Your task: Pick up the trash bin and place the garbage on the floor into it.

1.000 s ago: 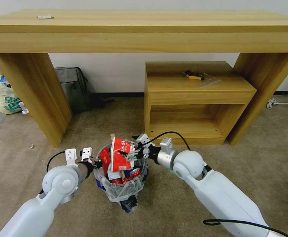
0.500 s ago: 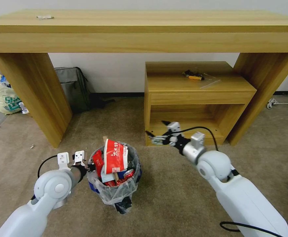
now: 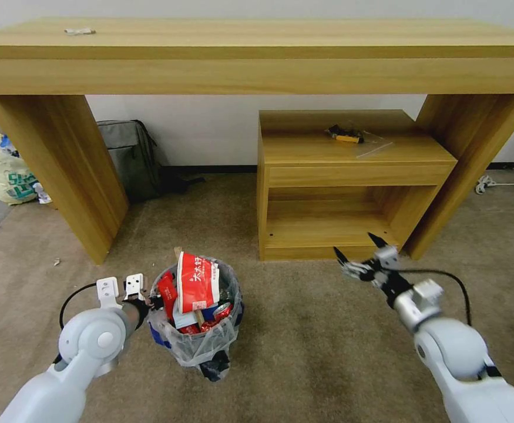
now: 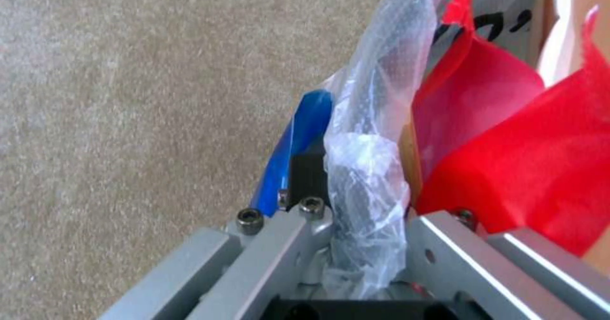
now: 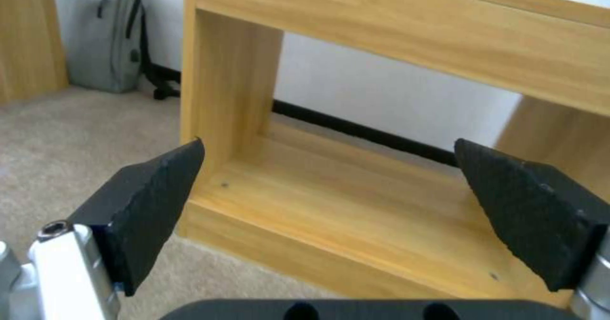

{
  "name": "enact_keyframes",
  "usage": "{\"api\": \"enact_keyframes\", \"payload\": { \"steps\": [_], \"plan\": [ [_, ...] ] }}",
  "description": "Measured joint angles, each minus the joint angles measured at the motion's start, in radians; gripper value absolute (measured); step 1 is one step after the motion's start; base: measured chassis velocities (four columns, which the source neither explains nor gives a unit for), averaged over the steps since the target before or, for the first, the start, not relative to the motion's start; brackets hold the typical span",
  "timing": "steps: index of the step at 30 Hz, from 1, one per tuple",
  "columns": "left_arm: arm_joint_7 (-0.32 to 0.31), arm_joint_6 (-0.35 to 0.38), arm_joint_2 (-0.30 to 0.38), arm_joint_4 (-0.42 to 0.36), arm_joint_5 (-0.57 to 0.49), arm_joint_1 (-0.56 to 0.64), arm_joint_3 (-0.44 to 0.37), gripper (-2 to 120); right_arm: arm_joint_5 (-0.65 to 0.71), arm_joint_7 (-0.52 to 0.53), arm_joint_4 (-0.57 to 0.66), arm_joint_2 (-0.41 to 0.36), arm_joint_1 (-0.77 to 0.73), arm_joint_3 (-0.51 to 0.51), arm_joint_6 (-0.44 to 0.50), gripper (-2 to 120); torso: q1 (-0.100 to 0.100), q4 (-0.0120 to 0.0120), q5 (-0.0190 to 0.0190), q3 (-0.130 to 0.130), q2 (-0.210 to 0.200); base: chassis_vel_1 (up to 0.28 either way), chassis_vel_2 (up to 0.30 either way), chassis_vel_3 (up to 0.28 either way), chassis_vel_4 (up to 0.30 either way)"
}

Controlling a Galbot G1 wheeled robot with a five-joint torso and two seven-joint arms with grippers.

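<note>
The trash bin (image 3: 177, 338), small and dark with a clear printed bag lining, hangs just above the floor (image 3: 315, 346). My left gripper (image 3: 153, 302) is shut on its rim. Up close, the left gripper (image 4: 365, 236) pinches the crumpled bag and blue-edged trash bin rim (image 4: 299, 134). Garbage fills the bin: a red-white carton (image 3: 198, 283) stands upright among red wrappers (image 4: 508, 167). My right gripper (image 3: 359, 254) hovers open and empty to the bin's right, in front of the low shelf. Its black pads (image 5: 152, 201) stand wide apart around the right gripper (image 5: 337, 186) centre.
A long wooden desk (image 3: 257, 56) spans the back, with a low open shelf unit (image 3: 339, 194) under it. A grey backpack (image 3: 128, 155) leans on the wall and a yellowish bag (image 3: 10, 170) sits far left. Cables (image 3: 503, 183) lie at the right. A tiny scrap (image 3: 57, 261) lies on the carpet.
My right gripper swung away from the red-white carton in the bin to the right, still open. The left gripper moved the bin slightly left and toward me.
</note>
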Motion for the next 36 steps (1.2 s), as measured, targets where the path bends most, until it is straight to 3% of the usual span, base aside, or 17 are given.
{"api": "enact_keyframes", "payload": {
  "steps": [7, 13, 23, 36],
  "plan": [
    [-0.003, 0.0, -0.018, -0.005, 0.003, 0.013, -0.03, 0, 0.006, 0.038, 0.045, 0.014, -0.129, 0.05, 0.081, 100, 0.0, 0.0, -0.0003, 0.0, 0.0, 0.0, 0.0, 0.0, 0.0],
    [-0.003, 0.0, -0.022, -0.009, -0.003, 0.031, -0.07, 0, 0.018, 0.078, 0.097, 0.086, -0.247, 0.07, 0.109, 100, 0.0, 0.0, -0.0002, 0.0, 0.0, 0.0, 0.0, 0.0, 0.0],
    [-0.046, 0.0, 0.014, -0.002, -0.076, 0.02, -0.098, 0, 0.031, 0.091, 0.098, 0.118, -0.257, 0.073, 0.121, 100, 0.0, 0.0002, -0.0002, 0.0, 0.0, 0.0, 0.0, 0.0, 0.0],
    [-0.059, 0.0, -0.037, 0.067, -0.057, -0.014, -0.126, 0, 0.059, 0.094, 0.083, 0.116, -0.24, 0.082, 0.118, 100, 0.0, 0.0, -0.0001, 0.0, 0.0, 0.0, 0.0, 0.0, 0.0]
  ]
}}
